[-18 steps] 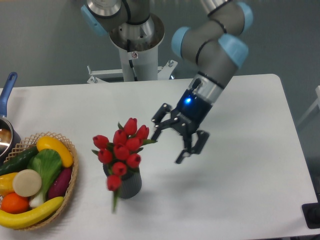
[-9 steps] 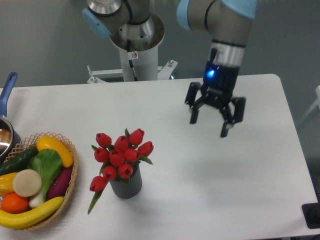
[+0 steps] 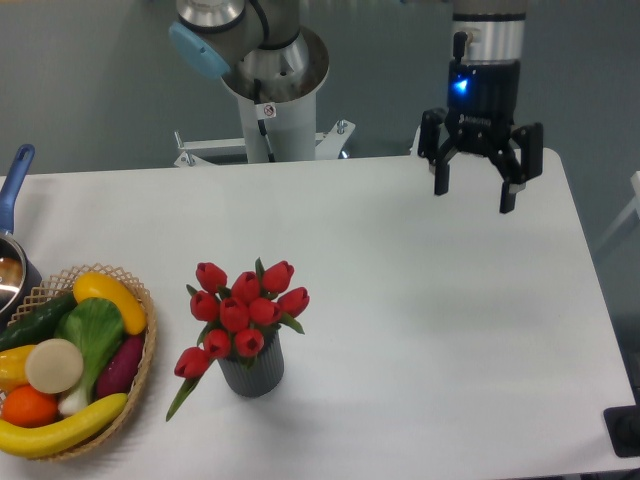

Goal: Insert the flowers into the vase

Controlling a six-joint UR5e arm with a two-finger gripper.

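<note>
The flowers (image 3: 243, 312) are standing in the vase (image 3: 252, 364), red buds bunching above its dark ribbed wall, though one stem is drooping out over the left side of the rim with its bud hanging low toward the table (image 3: 430, 330). The vase is sitting near the front left of the table, just to the right of the wicker basket (image 3: 140, 370) of toy fruit and vegetables, not touching it. The gripper (image 3: 479, 185) is hanging well apart from all this, up over the far right part of the table, its fingers spread wide and holding nothing. To my eye the insertion itself looks done and the arm is in the parked, hands-off stage. If anything is left, it is that sagging stem: the next move would call for coming down beside the vase and nudging it upright without tipping the vase.
</note>
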